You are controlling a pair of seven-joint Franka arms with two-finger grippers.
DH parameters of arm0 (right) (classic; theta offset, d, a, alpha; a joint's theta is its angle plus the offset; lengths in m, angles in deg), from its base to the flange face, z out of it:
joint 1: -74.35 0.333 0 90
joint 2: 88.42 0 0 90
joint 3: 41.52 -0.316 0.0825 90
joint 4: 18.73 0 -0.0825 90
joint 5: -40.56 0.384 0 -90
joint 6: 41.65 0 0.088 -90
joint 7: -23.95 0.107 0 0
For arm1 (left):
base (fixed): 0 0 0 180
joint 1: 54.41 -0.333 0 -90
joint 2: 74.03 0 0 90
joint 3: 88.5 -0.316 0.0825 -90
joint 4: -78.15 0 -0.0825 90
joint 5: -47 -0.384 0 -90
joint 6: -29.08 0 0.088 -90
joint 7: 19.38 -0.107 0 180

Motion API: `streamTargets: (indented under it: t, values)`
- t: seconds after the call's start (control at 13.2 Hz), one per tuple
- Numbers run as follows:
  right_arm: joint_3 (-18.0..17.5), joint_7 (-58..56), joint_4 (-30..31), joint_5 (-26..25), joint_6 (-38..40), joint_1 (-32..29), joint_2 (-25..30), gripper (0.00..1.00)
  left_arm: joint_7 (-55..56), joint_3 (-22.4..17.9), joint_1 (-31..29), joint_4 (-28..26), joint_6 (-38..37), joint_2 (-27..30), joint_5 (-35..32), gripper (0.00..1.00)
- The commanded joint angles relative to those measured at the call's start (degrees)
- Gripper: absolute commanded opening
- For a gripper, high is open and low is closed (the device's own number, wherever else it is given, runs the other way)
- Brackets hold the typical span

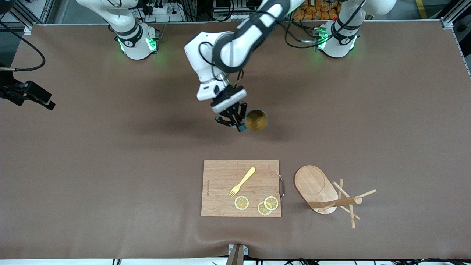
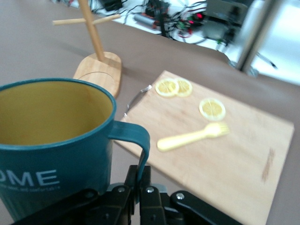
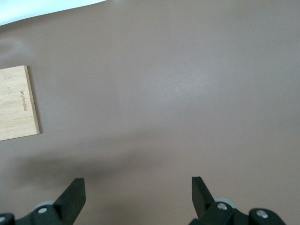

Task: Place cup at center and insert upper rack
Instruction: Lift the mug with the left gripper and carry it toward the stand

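My left gripper (image 1: 235, 123) is shut on the side handle of the dark teal cup (image 1: 256, 120) and holds it upright over the middle of the table. In the left wrist view the fingers (image 2: 139, 176) pinch the thin handle, and the cup (image 2: 51, 140) shows its yellowish inside. I cannot tell whether the cup touches the table. The wooden upper rack (image 1: 312, 184) stands upright on its oval base, nearer to the front camera and toward the left arm's end; it also shows in the left wrist view (image 2: 96, 42). My right gripper (image 3: 138, 185) is open and empty over bare table.
A rectangular wooden cutting board (image 1: 220, 191) lies beside the rack, with a yellow fork (image 1: 242, 182) and three lemon slices (image 1: 241, 202) on it. Its corner shows in the right wrist view (image 3: 14, 103). My black right gripper (image 1: 25, 94) juts in at the left edge of the front view.
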Motion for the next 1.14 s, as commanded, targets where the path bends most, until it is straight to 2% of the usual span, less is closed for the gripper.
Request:
streamTargets:
  t: [0.0, 0.3, 0.76, 0.91, 1.06]
  values:
    - [-0.81, 0.63, -1.09, 0.58, 0.11, -1.08, -0.31, 1.0, -0.4, 0.94, -7.85, 0.83, 4.71, 2.77, 6.93, 0.0]
    - [-0.81, 0.63, -1.09, 0.4, -0.68, -1.16, -0.39, 1.0, -3.1, 1.12, -17.97, 0.74, 11.94, 7.26, 20.54, 0.0]
    - [-0.89, 0.71, -1.35, 0.76, -0.42, -0.99, -0.31, 1.0, -21.29, 1.11, -30.36, 0.74, 12.13, 9.47, 45.5, 0.0]
    - [-0.81, 0.8, -1.35, 0.76, -0.42, -0.99, -0.31, 1.0, -29.8, 1.03, -34.32, 0.74, 12.13, 9.47, 55.77, 0.0]
    - [-0.81, 0.8, -1.35, 0.76, -0.33, -1.16, -0.31, 1.0, -33.96, 0.76, -35.92, 0.65, 12.13, 9.03, 61.17, 0.0]
